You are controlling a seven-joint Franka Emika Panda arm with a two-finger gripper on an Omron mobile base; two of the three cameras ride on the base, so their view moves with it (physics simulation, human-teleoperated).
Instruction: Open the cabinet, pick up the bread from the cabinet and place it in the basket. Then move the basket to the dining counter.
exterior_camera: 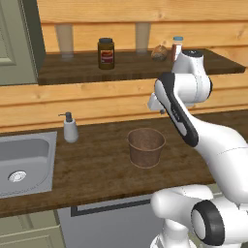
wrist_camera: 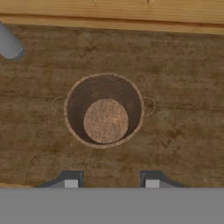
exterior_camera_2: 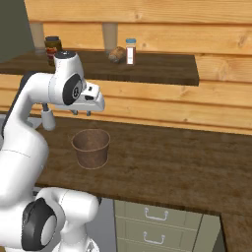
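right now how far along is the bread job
Done: the bun's shelf is open and has no door. In hand: nothing; the gripper hangs over the round brown woven basket, its jaws apart, and the basket's inside is bare. Left: the small tan-brown bun sits on the dark wooden shelf beside a white bottle; it needs picking, dropping in, then the basket goes to the dining counter.

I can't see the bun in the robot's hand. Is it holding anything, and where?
Nothing is held. The gripper hangs open above the empty basket, and the bread sits on the cabinet shelf.
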